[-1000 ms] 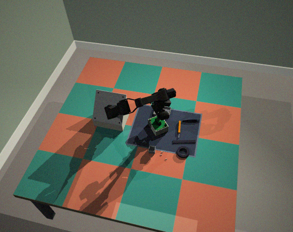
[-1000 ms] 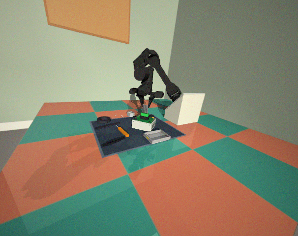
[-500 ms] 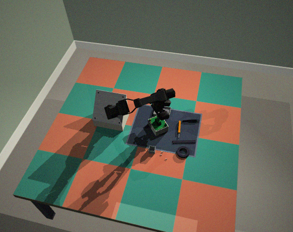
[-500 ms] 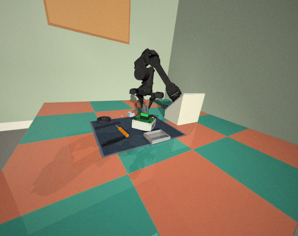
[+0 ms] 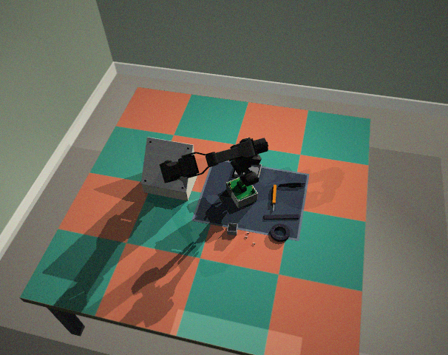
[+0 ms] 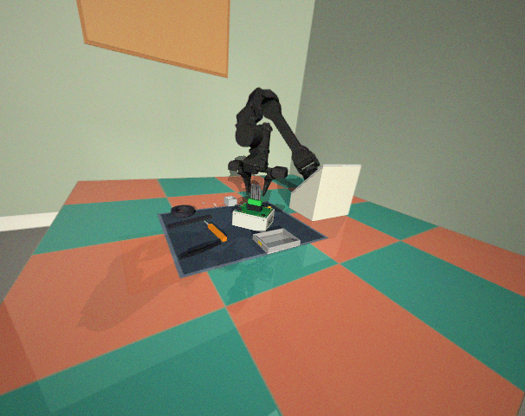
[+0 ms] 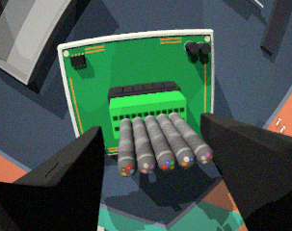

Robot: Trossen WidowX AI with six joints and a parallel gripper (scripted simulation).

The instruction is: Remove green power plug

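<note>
At the middle of the top view, the black arm (image 5: 231,151) (image 6: 284,127) bends down over the dark blue mat (image 5: 250,214) (image 6: 238,248) (image 7: 252,63). On that mat, the circuit board (image 6: 265,212) (image 7: 136,67) sits atop its pale box (image 5: 247,200) (image 6: 249,220) (image 7: 136,36). The grey tray (image 5: 258,170) (image 6: 285,242) (image 7: 44,43) lies apart from the box, at the upper left of the wrist view and below the box in the exterior view; the plug is not in it.

The gripper (image 5: 239,185) (image 6: 256,193) (image 7: 152,127) has its jaws parted on either side of the wires, and looks to be gripping nothing. The green plug (image 6: 254,202) (image 7: 147,101) is at the centre of the wrist view, seated at the black socket (image 6: 254,207) (image 7: 146,89), its grey wires (image 6: 255,190) (image 7: 151,144) reaching toward the lower edge.

I judge the step in hand to be getting a hold for loosening. Next calls for lowering the fingers around the green body, closing there, and rocking it gently before lifting. Pinching only the wires could slip.
</note>
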